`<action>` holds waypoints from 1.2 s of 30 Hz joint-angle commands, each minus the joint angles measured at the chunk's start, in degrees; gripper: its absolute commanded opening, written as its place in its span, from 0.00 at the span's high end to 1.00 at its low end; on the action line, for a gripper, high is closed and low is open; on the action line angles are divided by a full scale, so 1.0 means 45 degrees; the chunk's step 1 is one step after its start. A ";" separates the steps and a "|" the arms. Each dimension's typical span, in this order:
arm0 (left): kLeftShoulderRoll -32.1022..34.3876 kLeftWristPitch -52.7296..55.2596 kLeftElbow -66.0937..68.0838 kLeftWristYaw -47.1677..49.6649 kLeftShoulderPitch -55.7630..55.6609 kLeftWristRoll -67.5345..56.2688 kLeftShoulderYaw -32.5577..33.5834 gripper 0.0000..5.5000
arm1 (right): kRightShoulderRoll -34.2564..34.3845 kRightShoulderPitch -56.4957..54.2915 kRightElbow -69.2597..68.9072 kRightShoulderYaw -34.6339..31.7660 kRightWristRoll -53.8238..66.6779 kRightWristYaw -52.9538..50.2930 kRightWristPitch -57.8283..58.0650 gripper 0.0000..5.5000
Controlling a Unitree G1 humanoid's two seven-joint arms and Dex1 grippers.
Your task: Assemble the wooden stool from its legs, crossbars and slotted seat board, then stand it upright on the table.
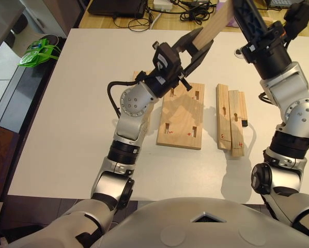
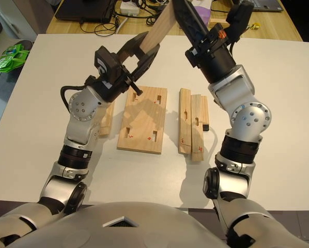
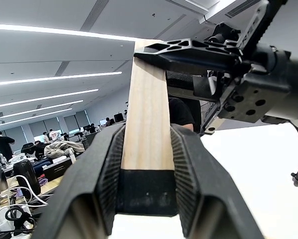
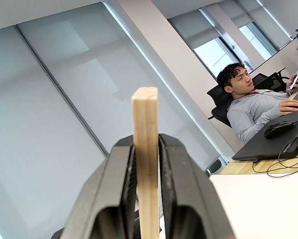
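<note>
A pale wooden leg (image 1: 214,26) slants in the air over the back of the white table (image 1: 77,103). My left gripper (image 1: 195,47) is shut on its lower end, and the black fingers (image 3: 106,169) flank the wood in the left wrist view. My right gripper (image 1: 241,14) is shut on the same leg (image 4: 145,149) higher up, seen edge-on in the right wrist view. The slotted seat board (image 1: 180,116) lies flat below. Three more wooden bars (image 1: 231,121) lie side by side to its right. Another bar (image 2: 107,120) lies left of the board, partly hidden by my left arm.
A green object (image 1: 38,51) sits off the table's left side. Cables and devices (image 1: 185,8) crowd the desk behind the far edge. A small black piece (image 1: 245,123) lies beside the bars. The table's left edge is bare.
</note>
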 commanded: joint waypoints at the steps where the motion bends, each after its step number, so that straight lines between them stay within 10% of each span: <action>1: 0.0065 0.0007 -0.0003 0.0149 -0.0110 0.0251 0.0061 0.65 | 0.0244 -0.0067 -0.0228 -0.0472 0.0146 -0.0194 -0.0667 0.93; 12: 0.0607 0.0355 0.1013 0.3482 0.0425 0.1097 0.2687 0.32 | -0.0694 0.1449 -0.2013 -0.0535 -0.4205 -0.1055 -0.3703 0.93; 36: 0.1559 0.4137 -0.1545 0.1672 0.2831 -0.0086 0.2259 0.31 | 0.1028 1.1713 -0.4671 0.5857 -1.6343 -0.2640 -1.2166 0.93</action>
